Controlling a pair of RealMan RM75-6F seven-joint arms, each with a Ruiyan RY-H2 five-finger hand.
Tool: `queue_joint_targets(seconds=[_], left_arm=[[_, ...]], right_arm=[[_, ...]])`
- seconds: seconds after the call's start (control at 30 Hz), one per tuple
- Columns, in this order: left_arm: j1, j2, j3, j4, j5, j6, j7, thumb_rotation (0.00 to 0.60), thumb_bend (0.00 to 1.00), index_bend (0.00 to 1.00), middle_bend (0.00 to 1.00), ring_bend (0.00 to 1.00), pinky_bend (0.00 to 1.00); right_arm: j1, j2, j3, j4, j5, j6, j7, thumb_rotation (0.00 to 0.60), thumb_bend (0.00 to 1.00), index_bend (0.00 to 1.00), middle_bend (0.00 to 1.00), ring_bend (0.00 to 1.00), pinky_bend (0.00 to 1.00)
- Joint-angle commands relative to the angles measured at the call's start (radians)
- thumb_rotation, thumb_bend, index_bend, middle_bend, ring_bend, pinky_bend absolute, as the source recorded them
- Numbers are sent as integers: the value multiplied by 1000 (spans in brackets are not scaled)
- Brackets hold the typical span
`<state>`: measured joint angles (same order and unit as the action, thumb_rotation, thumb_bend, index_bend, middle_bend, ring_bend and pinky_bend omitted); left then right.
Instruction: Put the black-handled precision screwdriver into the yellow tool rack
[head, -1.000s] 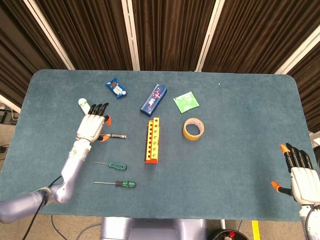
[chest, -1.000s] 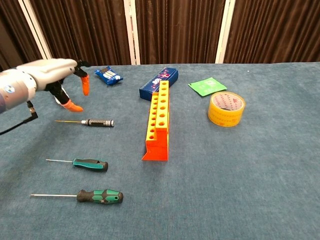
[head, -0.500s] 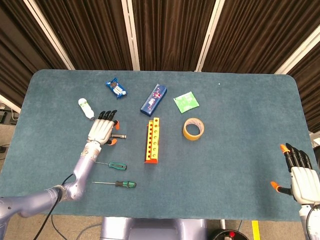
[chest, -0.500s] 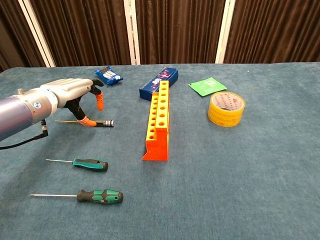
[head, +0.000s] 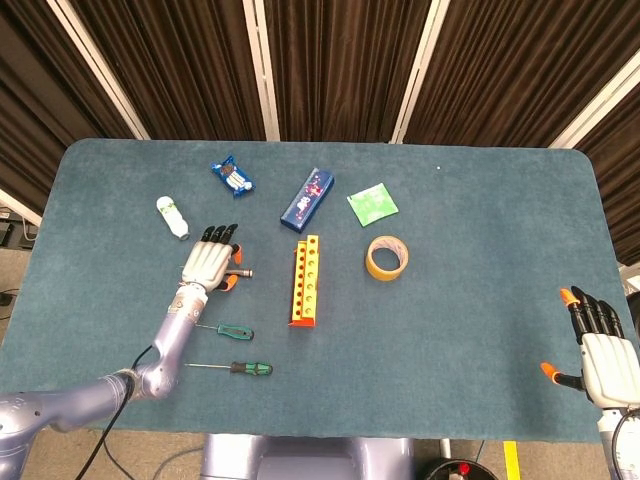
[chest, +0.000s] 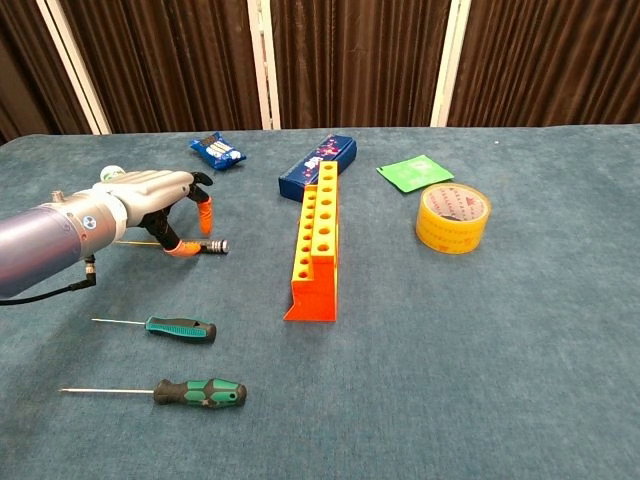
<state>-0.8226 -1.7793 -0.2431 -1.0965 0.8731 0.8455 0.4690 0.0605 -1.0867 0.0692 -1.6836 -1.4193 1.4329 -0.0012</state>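
Black-handled precision screwdriver (chest: 205, 246) flat under left hand (head: 207, 264), fingers spread, nothing gripped. Teal table (head: 470, 240), dark curtains (head: 340, 60) behind.

On my blue table (head: 480, 300) a roll of yellow tape (head: 386, 257) lay flat, near a green packet (head: 372, 204). A dark blue box (head: 307, 198) sat beside that packet, with a blue snack wrapper (head: 232, 176) further along and a small white bottle (head: 172, 217) near the edge. Closer to me lay two green-handled screwdrivers (chest: 180, 327) (chest: 198, 392), apart, roughly parallel. Dark curtains (head: 340, 60) hung behind.
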Motion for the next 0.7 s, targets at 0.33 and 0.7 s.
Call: queue_joint_targets(seconds=[0.33, 0.7], left_arm=[[-6, -21, 9, 29, 0, -4, -11, 600, 359, 434, 0, 0, 0], [-12, -43, 13, 51, 7, -5, -16, 600, 358, 463, 0, 0, 0]], right_arm=[[0, -1, 0, 1, -2, 1, -1, 600, 20, 0, 0, 0, 0], [0, 0, 1, -1, 1, -1, -2, 600, 23, 0, 0, 0, 0]])
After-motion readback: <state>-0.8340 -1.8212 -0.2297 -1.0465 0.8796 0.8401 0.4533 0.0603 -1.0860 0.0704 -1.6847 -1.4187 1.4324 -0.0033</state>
